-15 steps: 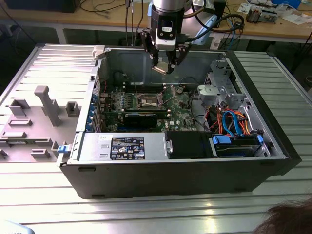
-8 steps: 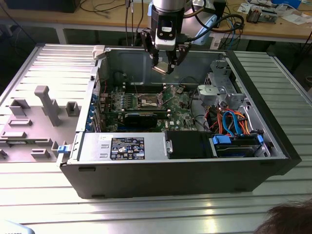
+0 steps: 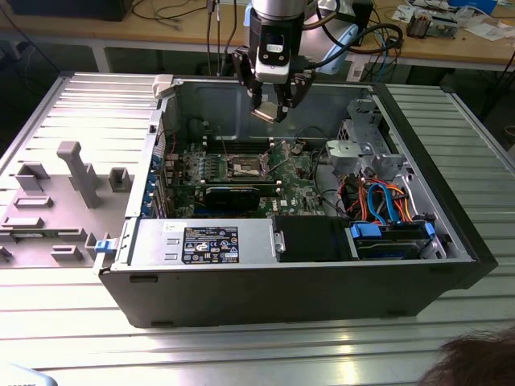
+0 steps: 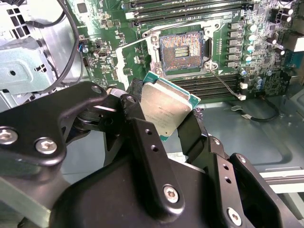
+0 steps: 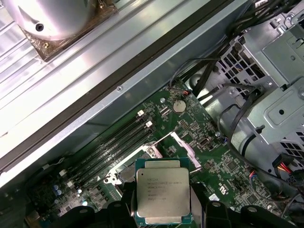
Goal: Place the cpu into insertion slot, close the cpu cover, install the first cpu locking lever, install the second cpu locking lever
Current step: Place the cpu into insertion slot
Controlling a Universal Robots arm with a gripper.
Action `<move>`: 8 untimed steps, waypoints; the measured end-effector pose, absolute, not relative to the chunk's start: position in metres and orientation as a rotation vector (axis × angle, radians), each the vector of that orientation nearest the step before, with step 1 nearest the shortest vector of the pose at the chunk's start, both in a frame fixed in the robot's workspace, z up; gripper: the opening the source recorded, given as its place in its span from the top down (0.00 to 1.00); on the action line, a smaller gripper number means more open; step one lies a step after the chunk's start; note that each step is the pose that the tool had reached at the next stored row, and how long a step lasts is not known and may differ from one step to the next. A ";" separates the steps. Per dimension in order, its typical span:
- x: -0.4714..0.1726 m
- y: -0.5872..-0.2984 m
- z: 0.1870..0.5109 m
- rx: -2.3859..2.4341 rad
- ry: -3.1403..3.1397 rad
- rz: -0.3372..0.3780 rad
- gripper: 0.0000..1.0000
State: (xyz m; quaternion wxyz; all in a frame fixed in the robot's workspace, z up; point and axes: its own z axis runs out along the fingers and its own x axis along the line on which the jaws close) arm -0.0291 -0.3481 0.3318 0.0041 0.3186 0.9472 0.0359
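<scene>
My gripper [image 3: 271, 103] hangs over the open computer case, shut on the cpu [image 3: 264, 113]. In both wrist views the cpu [image 4: 166, 107] [image 5: 162, 192] is a silvery square chip with a green edge, clamped between the black fingers [image 4: 137, 114]. The insertion slot [image 4: 180, 51] lies bare on the green board below and ahead of the chip, its contact field showing. From the exterior view the slot [image 3: 245, 167] sits well below the gripper. The cpu cover [image 5: 184, 146] stands swung up beside the slot. A thin wire lever [image 4: 227, 85] angles out from the slot's corner.
Long black memory slots [image 4: 190, 9] flank the socket. A metal drive cage [image 3: 366, 149] with orange and blue cables [image 3: 382, 201] fills the exterior view's right of the case. The power supply [image 3: 209, 241] lies along the near wall. A grey fixture [image 3: 76, 173] stands outside.
</scene>
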 end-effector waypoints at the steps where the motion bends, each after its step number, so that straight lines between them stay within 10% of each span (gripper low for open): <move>1: -0.029 -0.348 0.332 1.000 2.967 0.112 0.45; 8: -0.029 -0.348 0.332 1.011 2.963 0.112 0.45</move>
